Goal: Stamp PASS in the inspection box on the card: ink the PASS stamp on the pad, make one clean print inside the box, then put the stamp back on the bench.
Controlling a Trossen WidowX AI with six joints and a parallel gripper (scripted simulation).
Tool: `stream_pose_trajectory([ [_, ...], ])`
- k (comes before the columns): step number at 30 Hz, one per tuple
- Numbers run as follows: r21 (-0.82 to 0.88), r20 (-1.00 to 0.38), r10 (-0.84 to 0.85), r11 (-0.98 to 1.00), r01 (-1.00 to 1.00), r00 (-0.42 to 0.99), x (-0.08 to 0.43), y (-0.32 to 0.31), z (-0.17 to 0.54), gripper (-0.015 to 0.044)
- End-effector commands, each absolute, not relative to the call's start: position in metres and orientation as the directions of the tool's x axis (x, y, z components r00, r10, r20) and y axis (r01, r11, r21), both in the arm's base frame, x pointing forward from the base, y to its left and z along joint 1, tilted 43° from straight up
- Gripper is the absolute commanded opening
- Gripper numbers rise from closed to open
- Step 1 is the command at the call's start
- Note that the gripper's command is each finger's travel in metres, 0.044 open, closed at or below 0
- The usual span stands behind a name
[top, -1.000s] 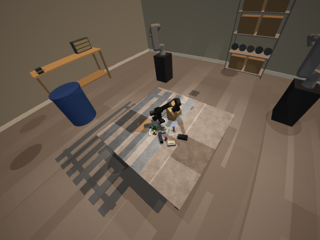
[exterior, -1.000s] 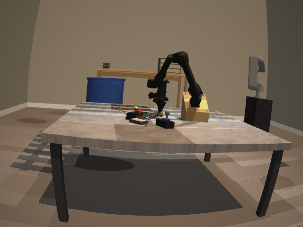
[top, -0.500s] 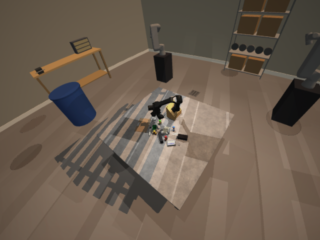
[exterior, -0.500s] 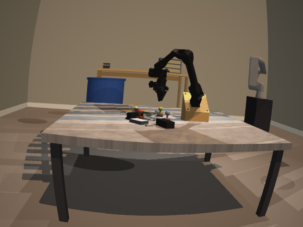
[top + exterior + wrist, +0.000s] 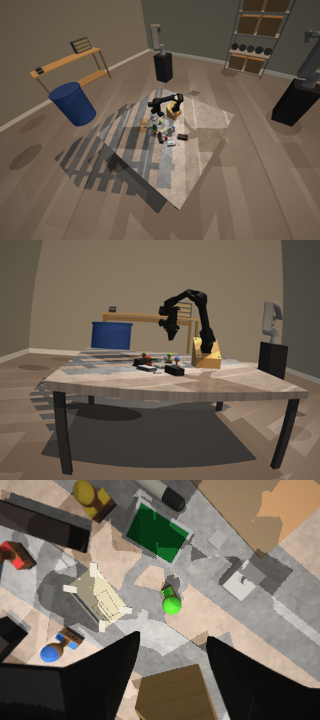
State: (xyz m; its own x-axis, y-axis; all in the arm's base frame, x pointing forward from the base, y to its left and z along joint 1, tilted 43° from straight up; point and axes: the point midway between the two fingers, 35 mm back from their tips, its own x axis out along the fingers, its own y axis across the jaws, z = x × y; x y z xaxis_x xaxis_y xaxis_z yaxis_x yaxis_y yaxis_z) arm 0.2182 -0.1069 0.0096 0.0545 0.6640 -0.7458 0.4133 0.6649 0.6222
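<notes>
My gripper (image 5: 160,115) (image 5: 170,339) (image 5: 173,639) is open and empty, well above the bench. The green-knobbed stamp (image 5: 160,121) (image 5: 169,354) (image 5: 172,605) stands upright on the bench, ahead of the fingertips in the wrist view and apart from them. The green ink pad (image 5: 154,127) (image 5: 157,534) lies open beyond it. The cream card (image 5: 165,128) (image 5: 90,592) lies to its left in the wrist view, with white pieces at its corners and a thin outlined box. Whether a print is inside the box is too small to tell.
Yellow (image 5: 84,492), red (image 5: 17,555) and blue (image 5: 50,653) stamps stand around the card and pad. A long dark block (image 5: 45,525), a dark-tipped marker (image 5: 162,491), a pale block (image 5: 240,583) and a brown sheet (image 5: 235,510) lie nearby. The arm's wooden base (image 5: 206,362) stands behind.
</notes>
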Motion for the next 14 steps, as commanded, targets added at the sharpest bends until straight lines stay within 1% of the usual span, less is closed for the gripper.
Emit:
stream_pose_trajectory([
  [1, 0.620, -0.747, 0.663, 0.669, 0.410, 0.049, 0.2173, -0.1072, 0.0099, 0.0256],
  [14, 0.622, -0.746, 0.664, 0.665, 0.413, 0.054, 0.2181, -0.1070, 0.0098, 0.0256],
])
